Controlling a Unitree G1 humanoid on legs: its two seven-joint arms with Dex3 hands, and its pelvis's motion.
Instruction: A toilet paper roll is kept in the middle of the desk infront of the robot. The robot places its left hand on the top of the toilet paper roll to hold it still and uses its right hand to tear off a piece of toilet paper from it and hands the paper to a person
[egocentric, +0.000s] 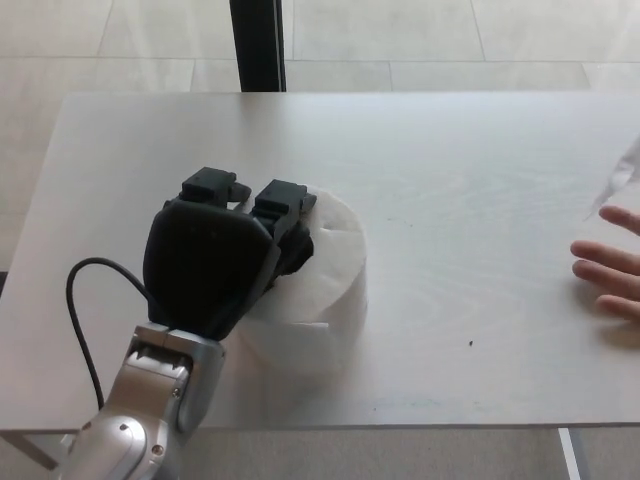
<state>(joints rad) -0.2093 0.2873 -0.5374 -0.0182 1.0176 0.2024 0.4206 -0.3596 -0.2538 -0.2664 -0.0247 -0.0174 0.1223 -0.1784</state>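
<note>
While pressed flat atop the toilet paper roll on the desk, left hand grasping it; a person's fingers resting at right edge.

Toilet paper roll stands upright on desk, left of centre, near front edge. Left hand rests on top of roll, fingers reaching over its core; forearm enters from lower left, cable looping beside it. Person's hand lies at right edge of desk, well apart from roll; scrap of paper just behind it. Post stands on floor behind desk.
</note>
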